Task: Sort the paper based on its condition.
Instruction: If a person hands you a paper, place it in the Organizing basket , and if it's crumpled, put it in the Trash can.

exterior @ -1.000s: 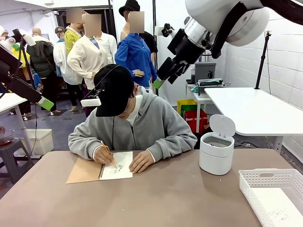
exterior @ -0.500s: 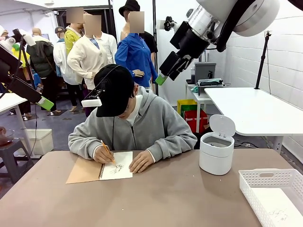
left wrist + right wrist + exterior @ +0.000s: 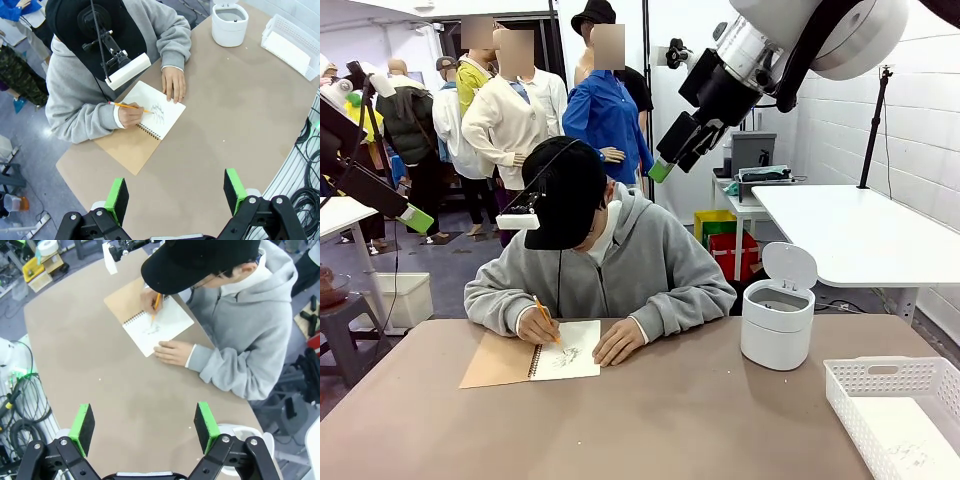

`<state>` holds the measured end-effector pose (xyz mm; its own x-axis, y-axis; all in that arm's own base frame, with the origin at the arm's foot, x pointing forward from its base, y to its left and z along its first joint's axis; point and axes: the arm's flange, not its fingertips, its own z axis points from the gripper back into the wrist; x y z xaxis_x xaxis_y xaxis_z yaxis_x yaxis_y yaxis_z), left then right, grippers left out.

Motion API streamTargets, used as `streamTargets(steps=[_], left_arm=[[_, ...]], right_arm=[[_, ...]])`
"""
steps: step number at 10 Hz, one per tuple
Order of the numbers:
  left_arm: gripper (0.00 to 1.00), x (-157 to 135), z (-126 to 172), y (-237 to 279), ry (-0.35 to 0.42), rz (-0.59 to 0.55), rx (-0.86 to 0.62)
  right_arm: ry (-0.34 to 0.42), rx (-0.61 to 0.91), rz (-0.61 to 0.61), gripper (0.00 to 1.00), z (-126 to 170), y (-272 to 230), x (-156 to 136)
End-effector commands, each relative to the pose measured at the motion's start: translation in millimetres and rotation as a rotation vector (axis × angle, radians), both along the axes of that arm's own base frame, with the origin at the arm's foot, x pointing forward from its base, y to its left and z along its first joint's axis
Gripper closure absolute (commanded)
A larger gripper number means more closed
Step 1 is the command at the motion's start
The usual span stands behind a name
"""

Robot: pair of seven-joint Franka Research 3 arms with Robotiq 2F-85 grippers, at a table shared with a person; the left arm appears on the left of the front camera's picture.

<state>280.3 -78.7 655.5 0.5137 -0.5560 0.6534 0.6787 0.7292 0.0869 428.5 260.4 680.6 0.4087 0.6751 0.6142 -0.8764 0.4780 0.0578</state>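
Note:
A person at the far side writes with a pencil on the open white page of a spiral notebook point(image 3: 567, 351) point(image 3: 159, 108) point(image 3: 161, 325) with a brown cover. A flat white sheet of paper point(image 3: 908, 438) point(image 3: 287, 46) lies in the white basket point(image 3: 880, 378) point(image 3: 299, 31). My left gripper point(image 3: 176, 195) hovers open high above the table's near edge, and it is also at the left edge of the front view point(image 3: 400, 152). High above the person's side of the table, my right gripper point(image 3: 144, 427) point(image 3: 672, 165) is open and holds nothing.
A small white bin point(image 3: 778, 322) point(image 3: 230, 24) point(image 3: 243, 434) with its lid up stands on the table right of the person. The basket sits at the near right corner. Cables hang beside the table's edge point(image 3: 305, 150). People stand behind the person.
My right arm has swung up and slightly right, carrying its open gripper a little higher. The person keeps writing, the head shifted slightly right. The left arm is still.

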Motion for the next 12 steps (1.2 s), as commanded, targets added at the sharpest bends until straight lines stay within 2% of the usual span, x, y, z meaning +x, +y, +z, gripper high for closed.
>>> streamTargets(steps=[1, 12], left_arm=[[0.00, 0.1, 0.0, 1.0, 0.001, -0.006, -0.010], [0.00, 0.1, 0.0, 1.0, 0.001, -0.006, -0.010]], right_arm=[[0.000, 0.000, 0.000, 0.00, -0.5, 0.7, 0.5], [0.000, 0.000, 0.000, 0.00, -0.5, 0.7, 0.5]])
